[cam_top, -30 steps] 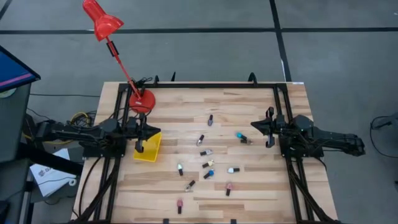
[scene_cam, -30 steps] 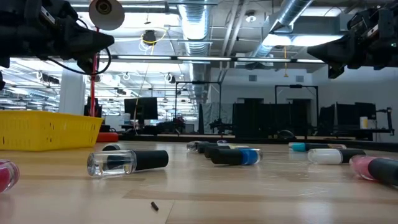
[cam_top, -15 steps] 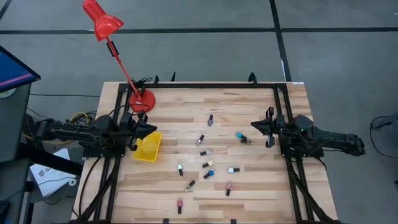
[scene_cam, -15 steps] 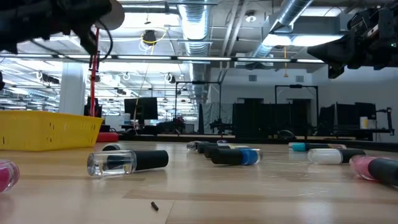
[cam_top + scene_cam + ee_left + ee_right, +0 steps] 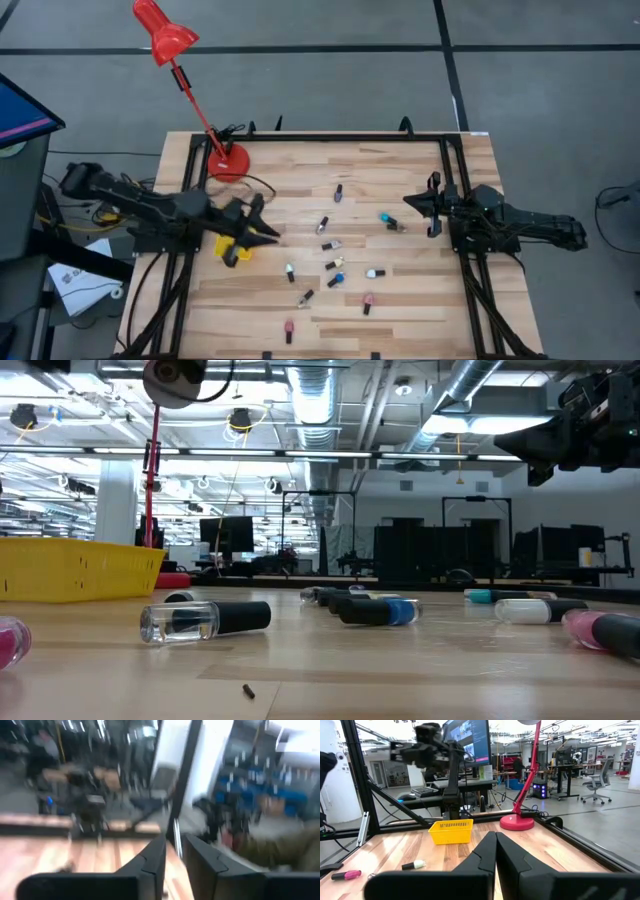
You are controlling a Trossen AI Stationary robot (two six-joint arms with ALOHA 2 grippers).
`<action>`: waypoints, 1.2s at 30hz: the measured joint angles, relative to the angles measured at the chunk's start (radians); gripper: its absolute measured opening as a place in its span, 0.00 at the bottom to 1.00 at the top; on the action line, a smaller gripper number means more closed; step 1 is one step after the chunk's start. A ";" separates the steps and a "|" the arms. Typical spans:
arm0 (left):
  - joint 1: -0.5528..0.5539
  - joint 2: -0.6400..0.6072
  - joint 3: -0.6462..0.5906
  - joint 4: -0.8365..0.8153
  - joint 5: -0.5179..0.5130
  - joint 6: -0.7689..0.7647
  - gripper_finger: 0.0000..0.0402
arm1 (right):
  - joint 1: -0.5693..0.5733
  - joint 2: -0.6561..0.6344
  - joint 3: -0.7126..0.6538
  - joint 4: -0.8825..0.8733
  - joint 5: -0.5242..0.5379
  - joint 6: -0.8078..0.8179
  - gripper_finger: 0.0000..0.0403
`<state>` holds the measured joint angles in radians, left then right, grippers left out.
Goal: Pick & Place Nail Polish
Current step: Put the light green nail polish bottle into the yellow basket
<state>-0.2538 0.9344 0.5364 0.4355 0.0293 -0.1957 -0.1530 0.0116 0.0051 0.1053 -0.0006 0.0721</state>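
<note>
Yellow basket partly under left gripper, fingers slightly apart, empty. Nail polish bottles scattered mid-table (all lying flat). Right gripper closed, waiting at right edge. Risk: pinch rolls bottle away.

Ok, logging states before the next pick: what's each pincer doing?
Left pincer: slightly open, empty, above the yellow basket.
Right pincer: shut, holding nothing.

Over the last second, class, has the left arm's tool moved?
Yes. In the high view the left tool has swung from over the yellow basket out toward the table's middle, away from the red lamp base.
</note>
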 joint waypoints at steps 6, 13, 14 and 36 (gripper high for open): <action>-0.071 0.184 0.162 -0.405 -0.135 -0.018 0.30 | 0.000 0.000 0.000 0.000 0.000 0.000 0.00; -0.107 0.352 0.176 -0.529 -0.153 0.076 0.42 | 0.000 0.000 0.000 0.000 0.000 0.000 0.00; -0.111 0.376 0.176 -0.530 -0.153 0.096 0.43 | 0.000 0.000 0.000 0.000 0.000 0.000 0.00; 0.011 0.601 0.175 -0.487 0.093 0.537 0.46 | 0.000 0.000 0.000 0.000 0.000 0.000 0.00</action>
<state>-0.2430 1.5356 0.7113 -0.0511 0.1225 0.3410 -0.1532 0.0119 0.0049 0.1051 -0.0006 0.0719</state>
